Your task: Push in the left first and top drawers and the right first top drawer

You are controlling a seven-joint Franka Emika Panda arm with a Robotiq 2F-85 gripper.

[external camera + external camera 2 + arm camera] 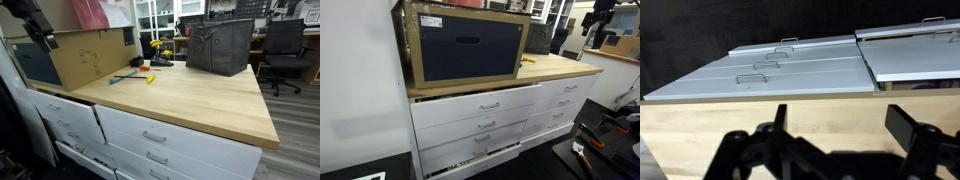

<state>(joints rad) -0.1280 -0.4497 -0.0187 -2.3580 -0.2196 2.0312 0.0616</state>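
Note:
The white left drawers [62, 112] sit under the box end of the wooden counter [190, 95] and stick out from the cabinet face. They also show in an exterior view [475, 105] and, stepped, in the wrist view [790, 85]. The right top drawer [175, 128] has one silver bar handle and also shows in an exterior view [565, 90] and the wrist view [915, 55]. I cannot tell how far out it is. My gripper [840, 125] is open and empty, high above the counter, also in an exterior view [38, 30].
A cardboard box with a dark end panel stands on the counter's left end [95, 55]. A black bin [220, 45] stands at the back right. Small tools, one yellow [150, 78], lie mid-counter. An office chair [285, 50] stands beyond.

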